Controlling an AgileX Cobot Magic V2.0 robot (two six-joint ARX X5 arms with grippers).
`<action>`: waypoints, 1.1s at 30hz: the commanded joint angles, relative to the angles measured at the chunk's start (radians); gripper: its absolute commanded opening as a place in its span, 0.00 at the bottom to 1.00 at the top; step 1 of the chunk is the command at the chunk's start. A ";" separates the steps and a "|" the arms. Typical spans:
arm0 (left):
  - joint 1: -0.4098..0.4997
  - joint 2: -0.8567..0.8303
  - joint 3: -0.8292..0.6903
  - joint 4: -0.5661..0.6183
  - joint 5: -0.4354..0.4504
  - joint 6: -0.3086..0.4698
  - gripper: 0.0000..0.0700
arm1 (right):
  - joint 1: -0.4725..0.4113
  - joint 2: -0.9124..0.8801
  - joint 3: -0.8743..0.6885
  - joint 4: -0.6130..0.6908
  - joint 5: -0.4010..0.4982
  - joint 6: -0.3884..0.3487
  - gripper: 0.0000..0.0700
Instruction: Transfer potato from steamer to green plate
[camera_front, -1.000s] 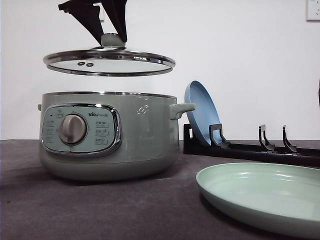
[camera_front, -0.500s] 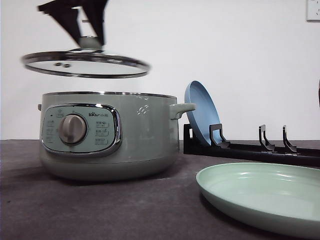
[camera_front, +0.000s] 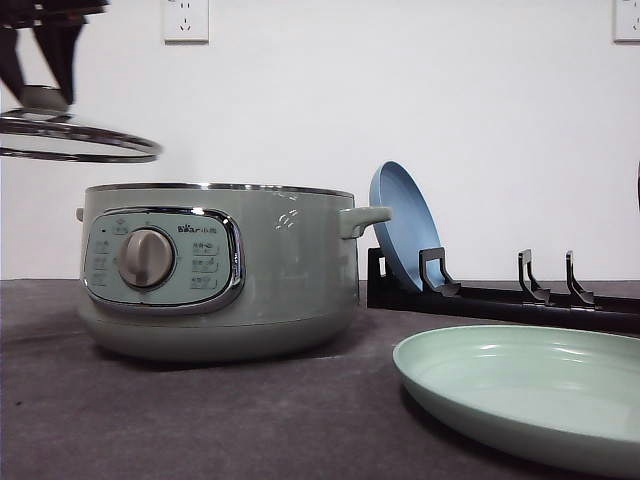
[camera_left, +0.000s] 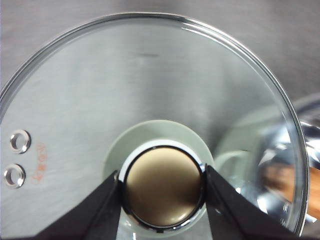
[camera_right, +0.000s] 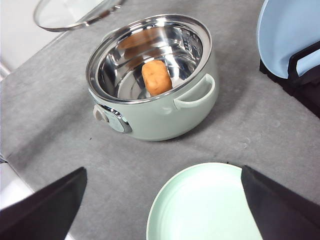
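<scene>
The steamer (camera_front: 215, 270) stands uncovered at the left of the table, and the orange-brown potato (camera_right: 156, 76) lies in its steel bowl (camera_right: 125, 75). My left gripper (camera_left: 162, 187) is shut on the knob of the glass lid (camera_left: 150, 90), which hangs in the air up and to the left of the steamer (camera_right: 155, 100); the lid (camera_front: 75, 140) is level. The green plate (camera_front: 520, 395) lies flat at the front right and holds nothing. High above the table, my right gripper (camera_right: 164, 172) is open and holds nothing, over the near rim of the green plate (camera_right: 205, 205).
A blue plate (camera_front: 400, 225) leans upright in a black rack (camera_front: 520, 300) behind the green plate. The dark grey table runs to a white wall with a socket (camera_front: 185, 20). The table's edge (camera_right: 20, 165) lies left of the steamer.
My left gripper has carried the lid leftward from above the steamer until it hangs partly past the pot's left side, at about the same height.
</scene>
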 joint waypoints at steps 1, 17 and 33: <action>0.015 -0.020 0.043 0.023 0.002 0.008 0.00 | 0.002 0.010 0.005 0.012 0.000 0.002 0.89; 0.044 -0.020 0.043 0.023 0.003 0.007 0.00 | 0.117 0.495 0.264 0.162 -0.107 0.043 0.89; 0.044 -0.020 0.043 0.023 0.003 0.008 0.00 | 0.254 1.257 1.045 -0.151 0.000 -0.170 0.89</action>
